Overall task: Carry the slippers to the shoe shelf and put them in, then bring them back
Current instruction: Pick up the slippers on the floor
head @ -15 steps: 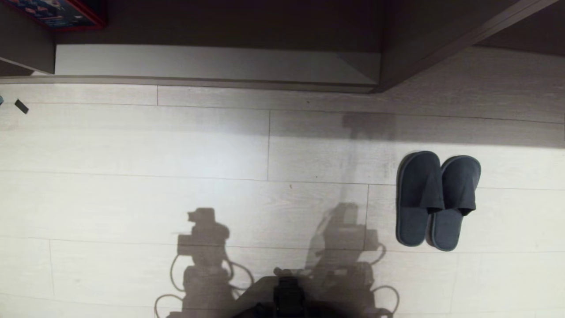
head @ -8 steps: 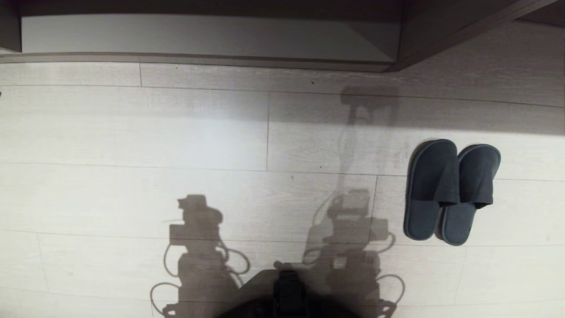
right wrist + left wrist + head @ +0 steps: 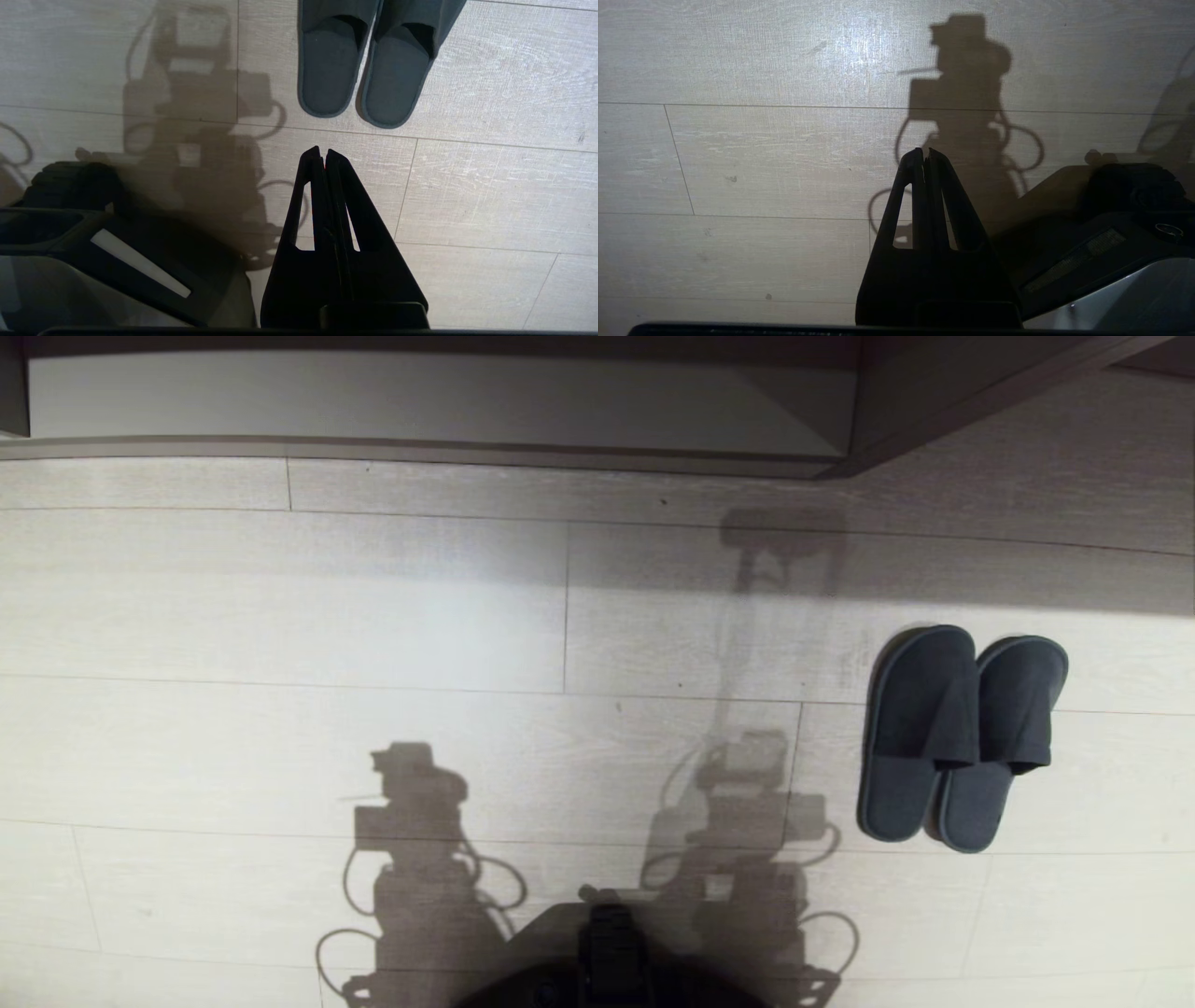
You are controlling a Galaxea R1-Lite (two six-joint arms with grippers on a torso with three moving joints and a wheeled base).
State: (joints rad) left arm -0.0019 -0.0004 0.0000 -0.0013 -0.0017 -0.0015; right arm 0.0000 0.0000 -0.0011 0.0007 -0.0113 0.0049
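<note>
Parked above pale floor [image 3: 280, 616]: left gripper [image 3: 925, 151] and right gripper [image 3: 322, 151], fingers pressed together, empty; slippers [image 3: 962, 737] just ahead of right.

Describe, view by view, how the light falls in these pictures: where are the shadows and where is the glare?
Head view: two arm-shaped shadows lie on the pale floor, a bright patch at centre left, and a shaded band lies before the shoe shelf; the slippers are evenly lit. Left wrist view: the left gripper is a dark silhouette, with floor glare beyond. Right wrist view: the right gripper is likewise dark.
</note>
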